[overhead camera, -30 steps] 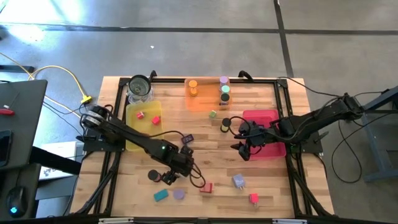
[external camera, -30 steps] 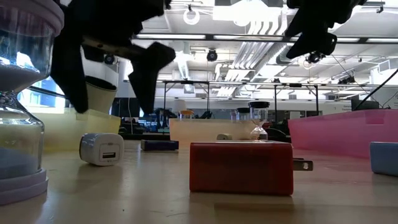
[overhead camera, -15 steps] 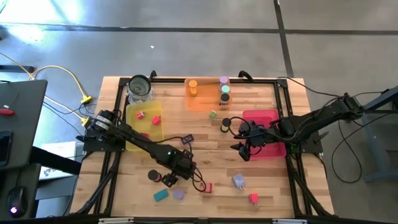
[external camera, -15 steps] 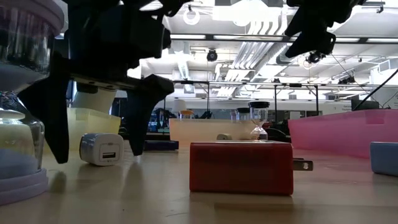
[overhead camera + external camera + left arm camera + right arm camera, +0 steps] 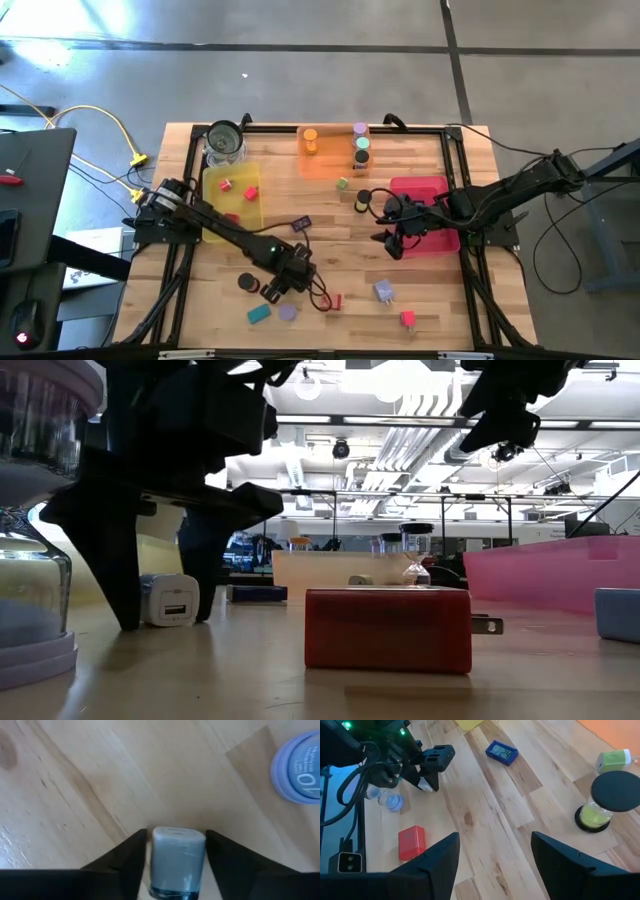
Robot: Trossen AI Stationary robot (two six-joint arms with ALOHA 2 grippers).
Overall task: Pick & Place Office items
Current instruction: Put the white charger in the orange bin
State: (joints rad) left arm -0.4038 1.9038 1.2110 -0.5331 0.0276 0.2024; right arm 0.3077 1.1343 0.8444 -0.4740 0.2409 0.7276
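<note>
So the left pincer [image 5: 175,851] is down at the surface [image 5: 100,780] with its fingers spread, not clenched yet, straddling a little white charger block [image 5: 177,860]. The block sits right between the two fingers with slim gaps either side, lying on the wood. Biggest risk imo: if one finger touches first as it closes, the block gets nudged or twisted and squirts out instead of being gripped. The lavender hourglass [image 5: 296,772] is off to one side of the pincer, apart from it, so probably safe. The right pincer [image 5: 492,857] just hovers spread wide, well away near the pink tray [image 5: 425,190].
</note>
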